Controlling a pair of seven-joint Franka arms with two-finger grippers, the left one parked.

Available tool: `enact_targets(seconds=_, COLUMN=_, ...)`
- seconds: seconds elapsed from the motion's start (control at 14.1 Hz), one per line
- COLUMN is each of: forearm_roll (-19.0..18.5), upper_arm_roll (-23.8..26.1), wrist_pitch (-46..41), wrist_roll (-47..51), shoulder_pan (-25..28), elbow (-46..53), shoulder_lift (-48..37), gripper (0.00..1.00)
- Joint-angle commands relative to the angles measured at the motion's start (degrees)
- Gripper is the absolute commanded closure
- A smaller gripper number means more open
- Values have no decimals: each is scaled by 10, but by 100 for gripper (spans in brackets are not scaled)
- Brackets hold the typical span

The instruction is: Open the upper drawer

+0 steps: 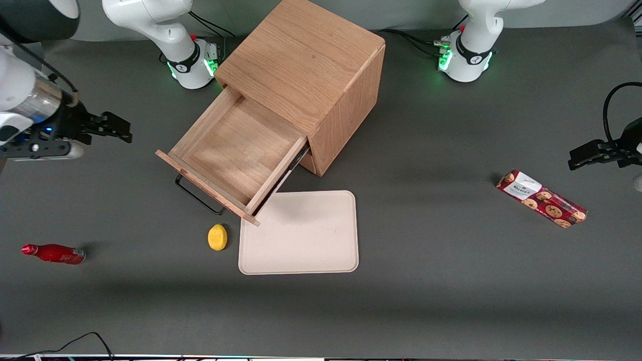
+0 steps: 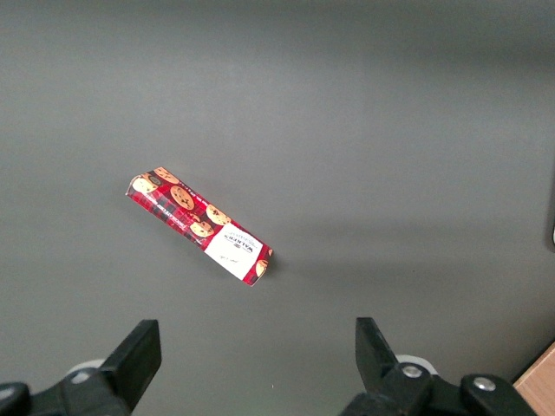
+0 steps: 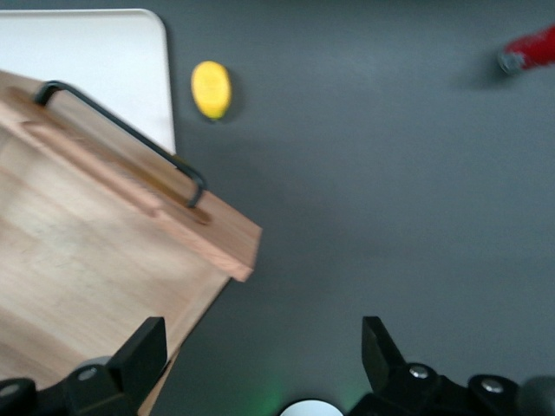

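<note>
The light oak cabinet [image 1: 306, 65] stands at the middle of the table. Its upper drawer [image 1: 235, 150] is pulled far out and its wooden tray is empty. A thin black bar handle [image 1: 198, 196] runs along the drawer's front panel. My right gripper [image 1: 123, 129] hovers apart from the drawer, toward the working arm's end of the table, and it is open with nothing in it. In the right wrist view the drawer [image 3: 87, 251] and its handle [image 3: 121, 130] lie beside the gripper [image 3: 262, 347], whose fingers [image 3: 143, 347] are spread wide over bare table.
A yellow lemon [image 1: 217, 236] [image 3: 211, 88] and a beige tray [image 1: 301, 235] [image 3: 104, 52] lie just in front of the open drawer. A red bottle [image 1: 55, 253] [image 3: 531, 49] lies toward the working arm's end. A cookie box [image 1: 541, 198] [image 2: 199, 225] lies toward the parked arm's end.
</note>
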Motion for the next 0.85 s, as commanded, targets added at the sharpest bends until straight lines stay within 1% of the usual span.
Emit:
enact_targets(seconds=0.0, forearm_roll=-15, upper_arm_roll=14, wrist_pitch=31, wrist_roll=-7, shoulder_pan=-52, elbow=-33, shoulder_lift=-16, gripper=0)
enact_targets(seconds=0.07, forearm_roll=-16, upper_arm_roll=13, wrist_pitch=42, wrist_roll=-15, shoulder_pan=-67, elbow=-27, shoulder_lift=-4, gripper=0)
enact_targets(seconds=0.21, forearm_roll=-16, upper_arm_roll=9, wrist_pitch=45, wrist_roll=-15, shoulder_pan=-75, elbow=3, shoulder_lift=20, gripper=0)
enact_targets(seconds=0.78, forearm_roll=-16, upper_arm_roll=8, wrist_pitch=44, wrist_roll=-15, shoulder_pan=-86, elbow=11, shoulder_lift=17, gripper=0)
